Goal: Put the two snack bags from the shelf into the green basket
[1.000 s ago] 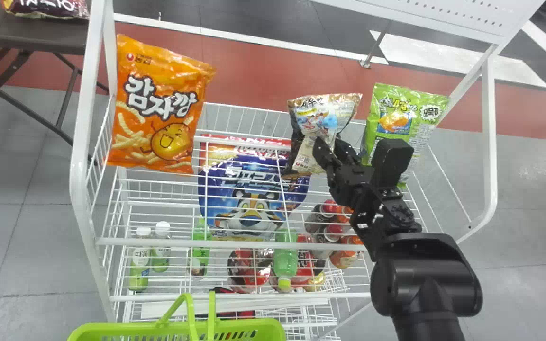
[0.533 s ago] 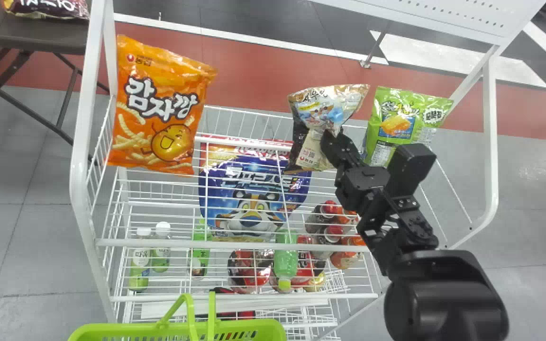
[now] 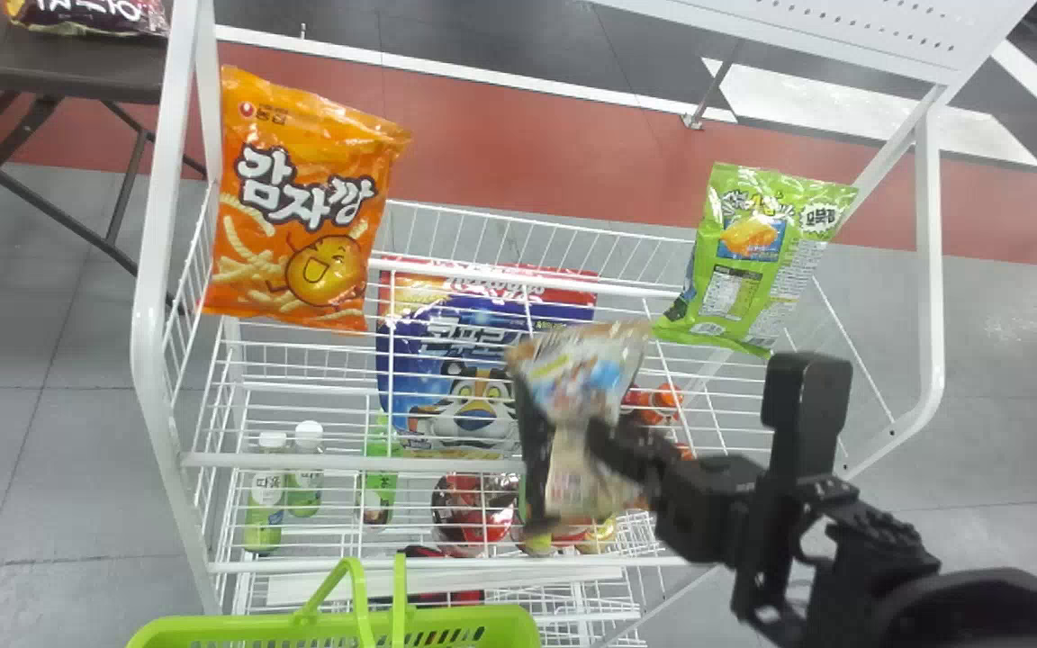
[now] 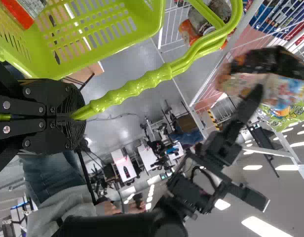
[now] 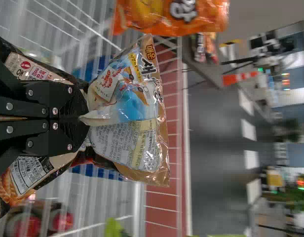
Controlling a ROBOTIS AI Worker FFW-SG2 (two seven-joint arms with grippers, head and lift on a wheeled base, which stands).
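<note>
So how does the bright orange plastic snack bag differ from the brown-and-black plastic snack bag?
The orange bag stands in the white wire rack; the brown-and-black bag is held by the right hand. The orange bag looks full and fairly smooth, while the brown-and-black bag is pinched and creased at its middle. Both are shiny printed packets.

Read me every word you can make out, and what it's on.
"감자깡": orange bag.
"농심": same bag, near its top.
"매운 새우": snack bag in the right hand.
"콘푸로": blue pack, rest hidden.
Green bag, bottles, purple bag, other print: too small, blurred or hidden.
</note>
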